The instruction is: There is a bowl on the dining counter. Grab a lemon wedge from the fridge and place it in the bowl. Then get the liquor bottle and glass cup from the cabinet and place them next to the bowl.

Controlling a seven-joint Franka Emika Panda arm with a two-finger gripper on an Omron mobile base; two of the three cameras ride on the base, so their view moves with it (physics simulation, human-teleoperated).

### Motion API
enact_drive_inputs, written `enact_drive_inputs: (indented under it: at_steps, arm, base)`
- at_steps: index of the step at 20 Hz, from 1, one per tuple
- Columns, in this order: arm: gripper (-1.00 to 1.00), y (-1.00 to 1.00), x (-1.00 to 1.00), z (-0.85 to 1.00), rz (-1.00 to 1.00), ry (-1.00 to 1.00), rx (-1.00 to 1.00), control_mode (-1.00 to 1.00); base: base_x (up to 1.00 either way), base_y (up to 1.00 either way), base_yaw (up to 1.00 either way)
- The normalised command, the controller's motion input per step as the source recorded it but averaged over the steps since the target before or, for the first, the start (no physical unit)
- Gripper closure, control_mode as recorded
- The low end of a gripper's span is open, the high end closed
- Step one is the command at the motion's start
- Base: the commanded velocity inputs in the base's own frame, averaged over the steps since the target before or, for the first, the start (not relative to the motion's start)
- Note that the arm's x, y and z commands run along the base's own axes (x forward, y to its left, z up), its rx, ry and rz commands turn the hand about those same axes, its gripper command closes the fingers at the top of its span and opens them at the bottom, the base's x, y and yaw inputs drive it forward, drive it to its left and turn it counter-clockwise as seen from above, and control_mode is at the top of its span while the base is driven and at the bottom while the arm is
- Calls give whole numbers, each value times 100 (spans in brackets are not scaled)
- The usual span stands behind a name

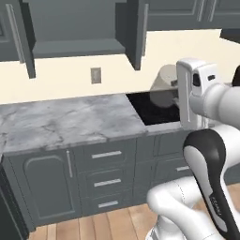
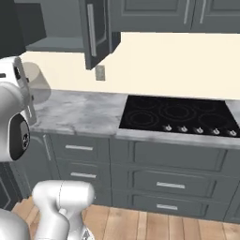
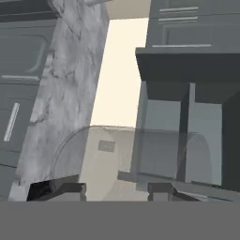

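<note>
A clear glass cup (image 3: 133,159) lies across the hand view, and my gripper (image 3: 115,188) is shut on it, one dark fingertip (image 3: 63,190) on each side. In the left base view the glass cup (image 1: 164,78) hangs at the end of my white hand (image 1: 193,91), above the back of the cooktop. From the right base view the same glass cup (image 2: 36,84) floats over the counter beside my hand (image 2: 14,89). The wall cabinet (image 1: 75,47) stands open with a bare shelf.
A marble counter (image 1: 61,122) runs left of the black cooktop (image 2: 178,115), with drawers (image 1: 107,183) below. The open cabinet door (image 2: 96,33) juts out over the counter. A wall outlet (image 1: 95,75) sits under the cabinet. Wooden floor (image 2: 154,227) lies in front.
</note>
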Motion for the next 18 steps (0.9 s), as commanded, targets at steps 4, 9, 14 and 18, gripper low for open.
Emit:
enact_drive_inputs:
  at_steps: [4, 9, 14, 18]
  arm:
    - [100, 0, 0, 0, 0, 0, 0, 100]
    - [100, 0, 0, 0, 0, 0, 0, 100]
    - [100, 0, 0, 0, 0, 0, 0, 100]
    - [100, 0, 0, 0, 0, 0, 0, 100]
  base:
    - [-81, -81, 19]
    - [-100, -55, 20]
    - [-100, -53, 21]
    - [-100, -37, 26]
